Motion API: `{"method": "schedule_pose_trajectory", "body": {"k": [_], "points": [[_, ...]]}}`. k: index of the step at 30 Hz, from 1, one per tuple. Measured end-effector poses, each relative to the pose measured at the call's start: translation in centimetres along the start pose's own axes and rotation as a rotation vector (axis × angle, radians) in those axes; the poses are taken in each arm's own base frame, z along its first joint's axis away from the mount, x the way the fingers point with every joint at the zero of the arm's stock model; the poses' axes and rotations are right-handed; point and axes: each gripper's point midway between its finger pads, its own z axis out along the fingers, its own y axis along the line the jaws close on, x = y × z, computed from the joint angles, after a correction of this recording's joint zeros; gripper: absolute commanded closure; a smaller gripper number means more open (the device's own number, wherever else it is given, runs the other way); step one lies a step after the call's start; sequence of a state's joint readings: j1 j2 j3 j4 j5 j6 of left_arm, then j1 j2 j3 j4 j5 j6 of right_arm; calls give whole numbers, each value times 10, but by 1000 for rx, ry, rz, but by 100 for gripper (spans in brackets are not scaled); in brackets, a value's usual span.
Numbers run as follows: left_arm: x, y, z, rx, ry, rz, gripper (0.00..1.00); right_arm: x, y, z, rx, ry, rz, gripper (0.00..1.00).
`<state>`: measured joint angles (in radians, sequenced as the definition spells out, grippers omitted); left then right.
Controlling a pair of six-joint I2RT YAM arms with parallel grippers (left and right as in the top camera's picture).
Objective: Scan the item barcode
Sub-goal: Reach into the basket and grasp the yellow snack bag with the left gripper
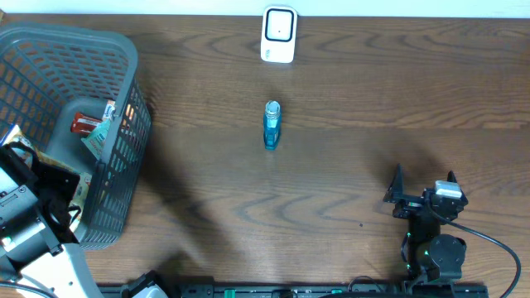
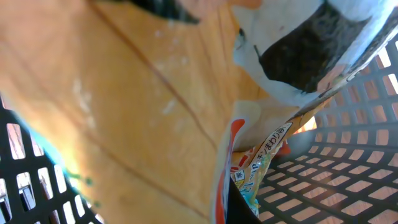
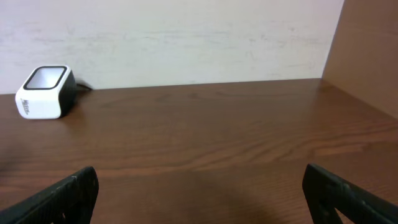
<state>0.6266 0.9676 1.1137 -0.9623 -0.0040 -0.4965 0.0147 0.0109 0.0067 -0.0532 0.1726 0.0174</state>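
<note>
1. Grey basket (image 1: pixel 134 157), left side of table (image 1: pixel 356 91): holds several packets (image 1: pixel 98 132). The label strip (image 2: pixel 264 152) on one carries Japanese print.
2. Blue bottle (image 1: pixel 272 126) lies mid-table, with the white scanner (image 1: pixel 279 35) beyond it.
3. Left gripper (image 1: pixel 60 186) is inside the basket, pressed together; cannot tell whether it holds anything. Right gripper (image 1: pixel 424 175) is spread.

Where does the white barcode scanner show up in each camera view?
Overhead: scanner at top centre, near the table's far edge.
Right wrist: far left, close to the wall.
Left wrist: not in view; this camera looks into the basket.
Shared landmark: the brown table, seen in the overhead and right wrist views.
</note>
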Motion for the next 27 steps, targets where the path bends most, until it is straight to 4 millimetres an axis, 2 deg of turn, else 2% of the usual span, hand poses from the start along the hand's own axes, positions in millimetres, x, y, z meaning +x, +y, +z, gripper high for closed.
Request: {"method": "schedule_pose_trajectory", "body": {"k": [4,11,14,21,27], "points": [[2,-7,0,39,14,10,93,0,0,0,0,0,0,1],[-3,-32,-9,180,-8,40,92,0,0,0,0,0,0,1],[-11,-40,-22,241,-69,51,93,0,0,0,0,0,0,1],[-30,-62,-67,407,-234,72,93,0,0,0,0,0,0,1],[-26,-91,-93,602,-241,125,93,0,0,0,0,0,0,1]]}}
